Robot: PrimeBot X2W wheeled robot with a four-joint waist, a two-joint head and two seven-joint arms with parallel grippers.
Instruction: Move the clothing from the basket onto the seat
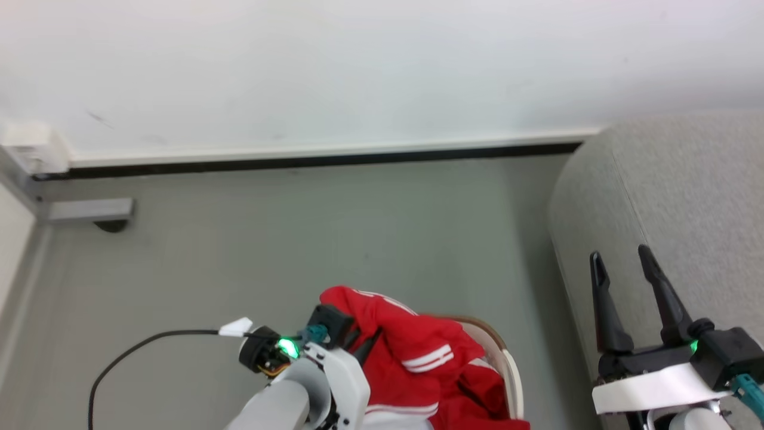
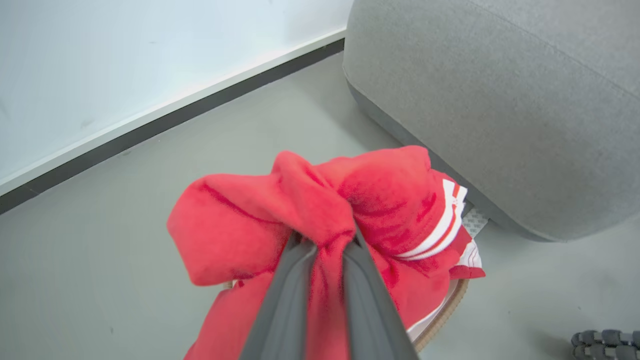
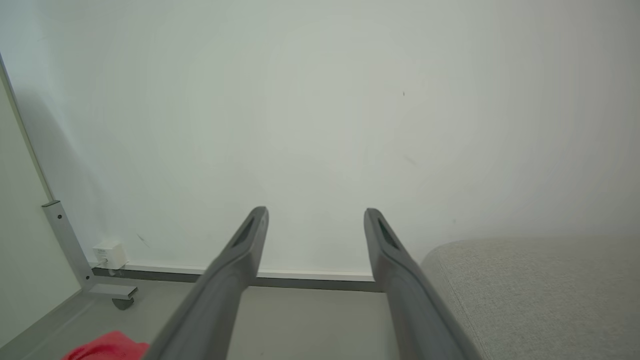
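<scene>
- Clothing (image 2: 320, 210): bright red garment with paired white stripes, bunched into a knot of folds and raised above the basket (image 1: 508, 364). Its lower folds trail down into the basket.
- Left claw (image 2: 326, 238): narrow, pinched on a fold at the top of the bunch, with red fabric wedged between its 2 fingers.
- Right claw (image 1: 621, 255): wide apart and holding nothing. In the head view it hangs in front of the seat's rounded edge, well apart from the clothing.
- Basket: oval, cream-white, brown rim band. It stands on the grey floor (image 1: 358, 227) just beside the base of the seat (image 1: 686, 191). What shows of its inside is covered by red cloth with white stripes.
- Seat: large grey woven sofa to the right of the basket. The part in view is bare fabric.
- Other items: pale wall with a dark skirting strip, and a black cable (image 1: 137, 349) hanging from the left arm's wrist.
- Progress, as a judgement: early stage. 1 garment is gripped and lifted, and 0 lie on the visible part of the seat.
- Left to do, as a judgement: carry the held garment right, over the seat edge, release it there, then clear whatever red cloth lies lower in the basket. How many garments that is cannot be told.
</scene>
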